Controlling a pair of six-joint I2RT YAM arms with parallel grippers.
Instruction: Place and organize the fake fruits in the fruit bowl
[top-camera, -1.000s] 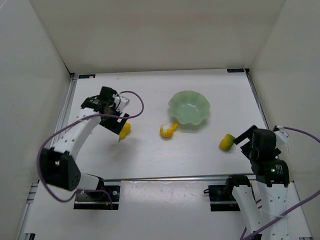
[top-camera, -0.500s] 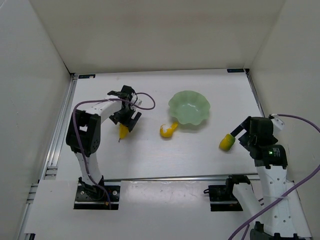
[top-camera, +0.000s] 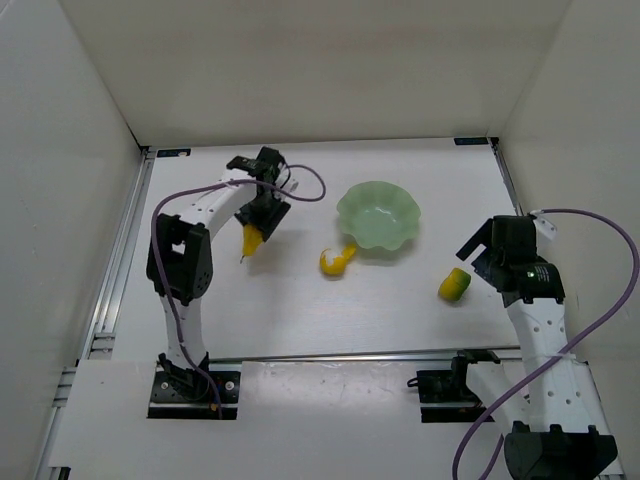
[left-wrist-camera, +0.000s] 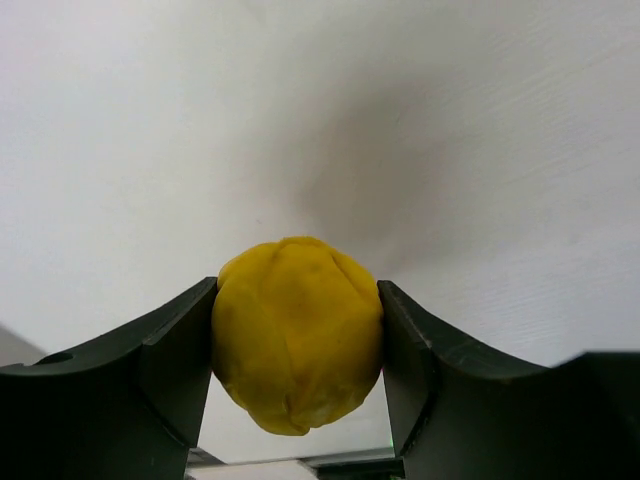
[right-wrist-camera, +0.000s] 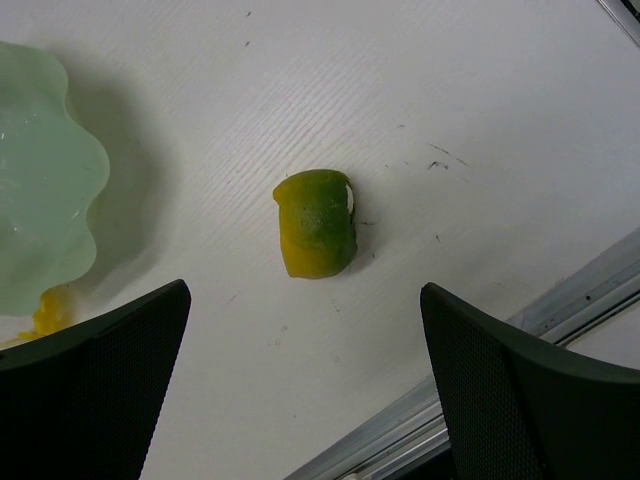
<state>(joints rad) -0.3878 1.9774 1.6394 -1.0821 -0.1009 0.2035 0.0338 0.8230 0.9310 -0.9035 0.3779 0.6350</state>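
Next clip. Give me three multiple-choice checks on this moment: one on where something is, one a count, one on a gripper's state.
1. Where is the yellow-and-white piece relative to the fruit bowl?
A) inside it
B) on the table, just outside its near-left rim
C) far off by the right arm

2. How many fruits are in the bowl?
A) none
B) one
C) two

3. The left gripper is:
A) open and empty
B) shut on the yellow pear
C) shut on nothing

Answers:
1 B: the top view shows it lying on the table beside the bowl's outer edge.
2 A: the bowl's inside shows only bare green.
3 B: the left wrist view shows both fingers pressed to the pear's sides.
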